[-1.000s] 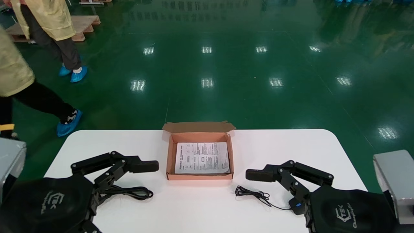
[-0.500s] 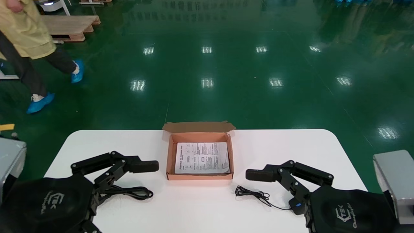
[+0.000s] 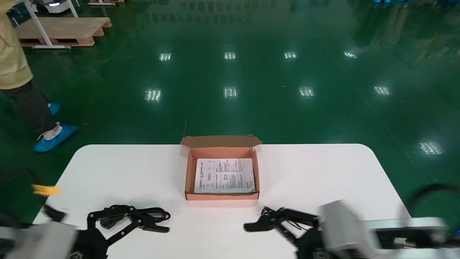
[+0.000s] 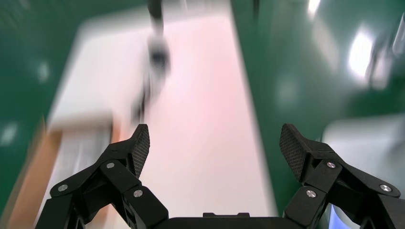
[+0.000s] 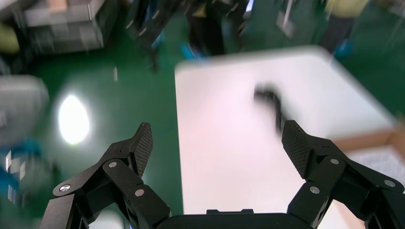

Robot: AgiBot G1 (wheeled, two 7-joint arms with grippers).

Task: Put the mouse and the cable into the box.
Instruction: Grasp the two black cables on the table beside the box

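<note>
An open cardboard box with a printed sheet in it stands mid-table. A thick black cable lies coiled on the white table, left of the box. My left gripper hovers over that coil, open and empty, as its wrist view confirms. A thin black wire lies right of the box; the mouse is hidden behind my right arm. My right gripper sits over the wire, open and empty. Both wrist views are smeared by motion.
The box's back flap stands open toward the far table edge. A person in a yellow coat walks on the green floor at far left, near a wooden pallet. Bare table surface lies on both sides of the box.
Both arms have swung quickly: the grippers dropped toward the table's front edge and turned, the left over the coiled cable, the right over the thin wire. The people moved left.
</note>
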